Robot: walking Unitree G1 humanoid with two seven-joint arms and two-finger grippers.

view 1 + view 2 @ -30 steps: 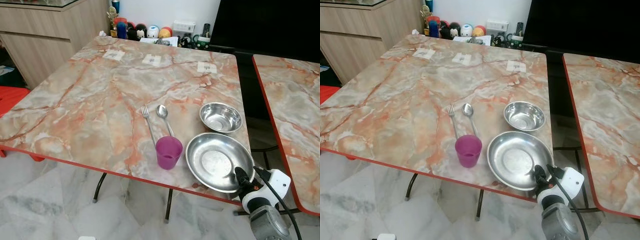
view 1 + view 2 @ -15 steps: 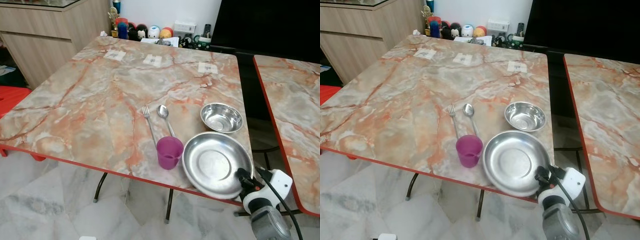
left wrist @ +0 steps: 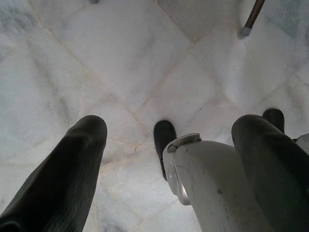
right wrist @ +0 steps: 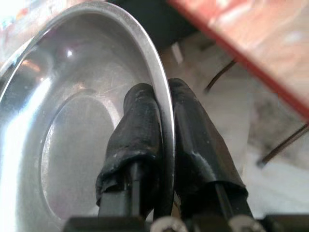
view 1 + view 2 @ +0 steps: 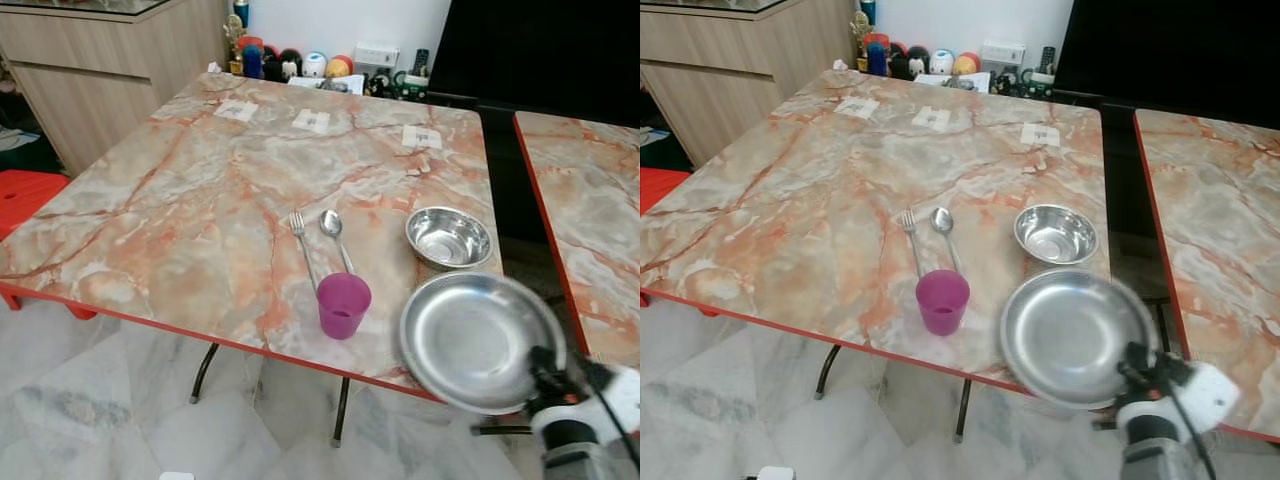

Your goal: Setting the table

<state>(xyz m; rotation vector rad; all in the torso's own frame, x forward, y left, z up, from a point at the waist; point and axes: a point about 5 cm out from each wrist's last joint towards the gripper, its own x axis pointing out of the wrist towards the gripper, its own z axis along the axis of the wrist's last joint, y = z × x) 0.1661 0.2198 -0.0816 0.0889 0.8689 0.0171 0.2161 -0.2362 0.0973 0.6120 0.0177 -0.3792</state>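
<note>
**Steel plate pinched at the tabletop's near right corner**

The right hand had its two black fingers closed on the rim of the large round stainless-steel plate, one finger inside the dish and one outside, as the right wrist view showed. The plate hung over the near right corner of the marble-patterned, red-edged tabletop, partly past the edge, and looked blurred. Just beyond it stood a small round stainless-steel bowl on the tabletop, close to the right edge. Left of the plate stood an upright purple plastic cup, apart from it. Behind the cup lay a metal fork and a metal spoon side by side, the fork on the left, handles pointing near. The left hand hung over the pale tiled floor, fingers spread apart and holding nothing. A second tabletop of the same pattern stood to the right.
</note>
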